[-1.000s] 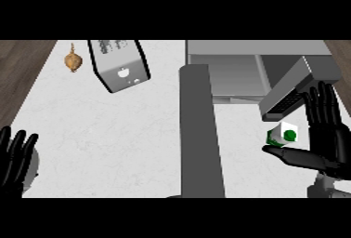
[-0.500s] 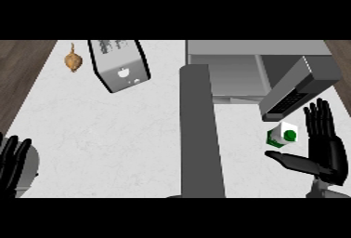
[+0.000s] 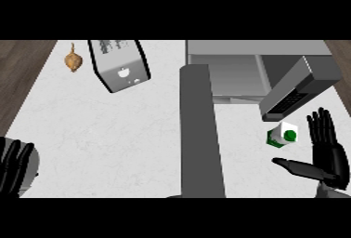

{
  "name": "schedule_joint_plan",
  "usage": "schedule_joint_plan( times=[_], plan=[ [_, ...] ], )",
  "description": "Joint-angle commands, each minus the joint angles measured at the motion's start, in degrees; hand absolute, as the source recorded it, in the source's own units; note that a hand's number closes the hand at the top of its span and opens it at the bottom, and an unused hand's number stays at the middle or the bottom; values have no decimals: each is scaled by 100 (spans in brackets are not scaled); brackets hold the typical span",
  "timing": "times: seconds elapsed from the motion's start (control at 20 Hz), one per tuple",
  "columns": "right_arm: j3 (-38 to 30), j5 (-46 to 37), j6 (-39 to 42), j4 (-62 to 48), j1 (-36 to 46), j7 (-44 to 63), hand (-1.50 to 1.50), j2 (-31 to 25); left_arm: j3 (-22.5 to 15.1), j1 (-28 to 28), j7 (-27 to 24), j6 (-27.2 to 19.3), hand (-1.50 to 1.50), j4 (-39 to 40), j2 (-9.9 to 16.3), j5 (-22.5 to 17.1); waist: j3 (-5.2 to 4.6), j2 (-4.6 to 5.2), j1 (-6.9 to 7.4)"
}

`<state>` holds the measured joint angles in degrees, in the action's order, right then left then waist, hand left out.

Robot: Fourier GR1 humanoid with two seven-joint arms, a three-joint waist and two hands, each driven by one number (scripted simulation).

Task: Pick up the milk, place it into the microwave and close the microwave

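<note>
The small white-and-green milk carton stands on the white table at 10 o'clock from the right hand, just beside its spread, straight fingers, not touching.

A kitchen: a white marbled counter carries an open microwave at the far right.

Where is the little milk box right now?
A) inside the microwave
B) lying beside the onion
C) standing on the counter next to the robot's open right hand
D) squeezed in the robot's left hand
C: the milk stands on the white counter, just left of the open right hand, whose fingers are straight and not curled round it; it is still outside the microwave.
</note>
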<state>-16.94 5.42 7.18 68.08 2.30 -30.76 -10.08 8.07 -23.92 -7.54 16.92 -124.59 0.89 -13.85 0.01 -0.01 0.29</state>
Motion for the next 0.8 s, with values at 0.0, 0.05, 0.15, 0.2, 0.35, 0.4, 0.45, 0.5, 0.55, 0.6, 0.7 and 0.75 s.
schedule_joint_plan(
  times=[0.0,0.05,0.15,0.2,0.35,0.4,0.45,0.5,0.55,0.6,0.7,0.75],
  plan=[
    [-40,-191,155,-940,279,-806,-150,-185,-106,179,327,-82,-150,-193,-44,66,2,4,6],
    [28,-245,15,-929,489,-611,-150,-173,-209,-114,213,-46,-150,-268,-85,60,1,1,14],
    [-18,-254,-1,-1370,791,-813,-150,-221,184,260,40,136,-150,313,40,-156,1,6,11],
    [30,-194,126,-1030,113,-1017,-150,-80,143,-343,-26,319,-150,-155,-46,-151,0,-3,5],
    [-185,-200,147,-2176,925,-1263,-150,-404,266,-207,-50,367,-150,-24,6,-189,1,5,25],
    [-256,-252,194,-2459,973,-1513,-150,-559,249,48,191,125,-150,-44,-22,-140,3,9,20],
    [-151,-281,-162,-2486,1297,-1270,-150,-280,373,-85,96,343,-150,-68,51,-333,2,6,31],
    [-291,-240,35,-2805,1088,-1722,-150,-458,276,-235,82,376,-150,-219,-48,-268,3,6,30],
    [-297,-466,-316,-3492,1547,-1961,-150,-373,-27,-69,315,136,-150,-317,-86,-130,9,24,73],
    [-311,-316,-423,-3132,1530,-1623,-150,-347,435,-40,123,335,-150,-129,62,-320,2,8,35],
    [-448,-342,-440,-3260,1281,-1746,-150,-649,452,-206,-21,480,-150,-28,17,-410,2,7,32],
    [-432,-506,-740,-3766,1572,-1890,-150,-576,587,-11,152,478,-150,-107,208,-543,6,19,60]
  ],
)
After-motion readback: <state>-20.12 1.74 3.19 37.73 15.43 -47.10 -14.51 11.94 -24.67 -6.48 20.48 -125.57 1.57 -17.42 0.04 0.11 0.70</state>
